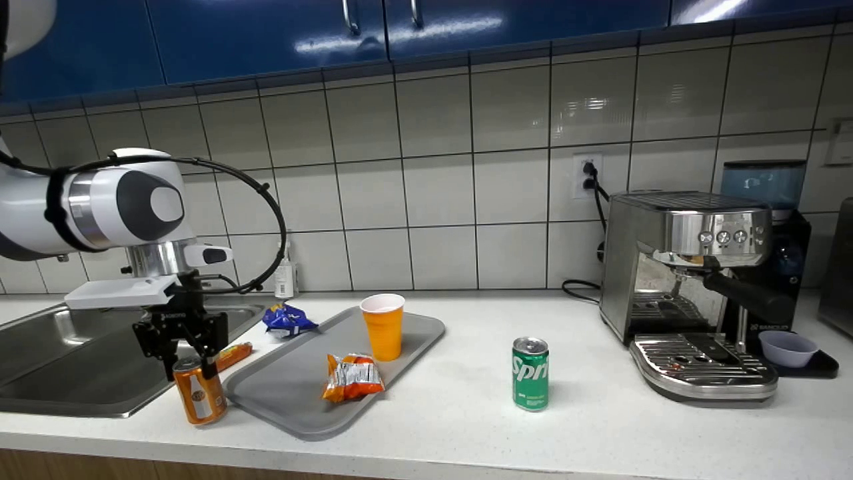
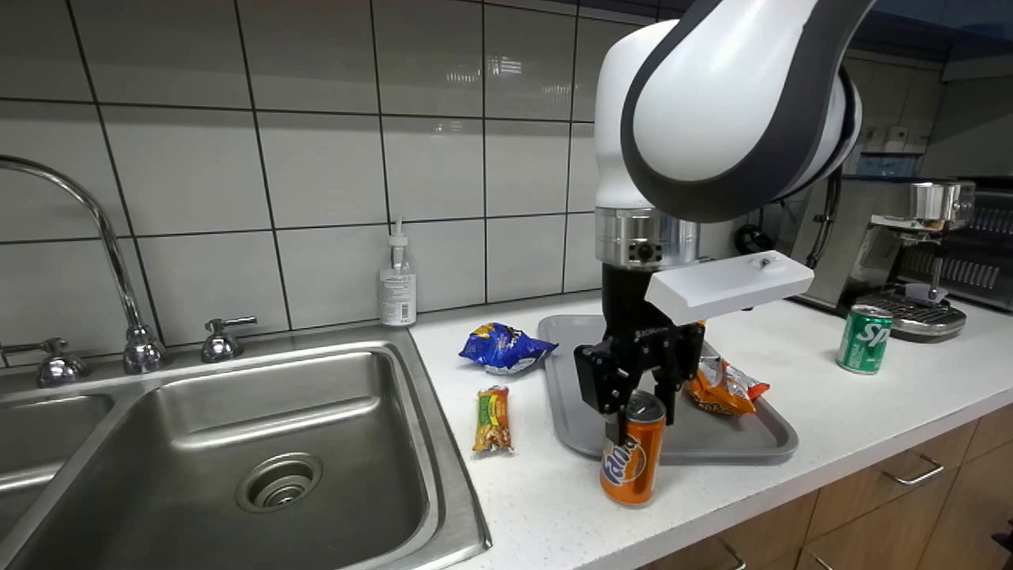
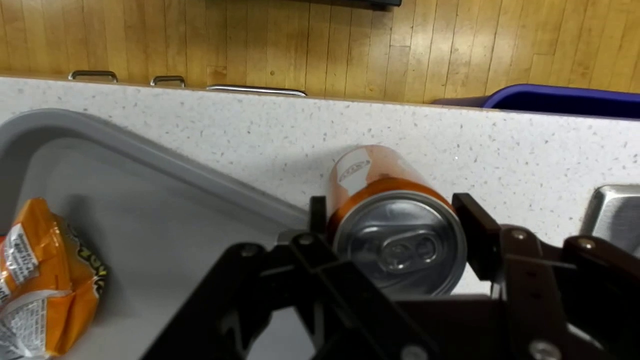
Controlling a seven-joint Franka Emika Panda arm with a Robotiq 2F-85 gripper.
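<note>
An orange soda can point(image 1: 201, 403) stands about upright on the white counter, also seen in an exterior view point(image 2: 635, 475). My gripper point(image 1: 190, 373) points down over it, with a finger against each side near the top, and is shut on it. In the wrist view the gripper point(image 3: 392, 220) frames the can's grey lid point(image 3: 400, 250). The can's base touches the counter. Beside it lies a grey tray point(image 1: 286, 400) with an orange snack bag point(image 1: 353, 379) and an orange cup point(image 1: 384, 333). A snack bar point(image 2: 493, 419) and a blue bag point(image 2: 505, 350) lie nearby.
A steel sink point(image 2: 455, 475) borders the counter. A green Sprite can point(image 1: 530, 375) stands beyond the tray, before a coffee machine point(image 1: 686, 267). A soap bottle point(image 2: 397, 281) stands by the wall. The counter's front edge point(image 3: 320, 100) is near the can. A purple bin point(image 3: 560, 100) is below.
</note>
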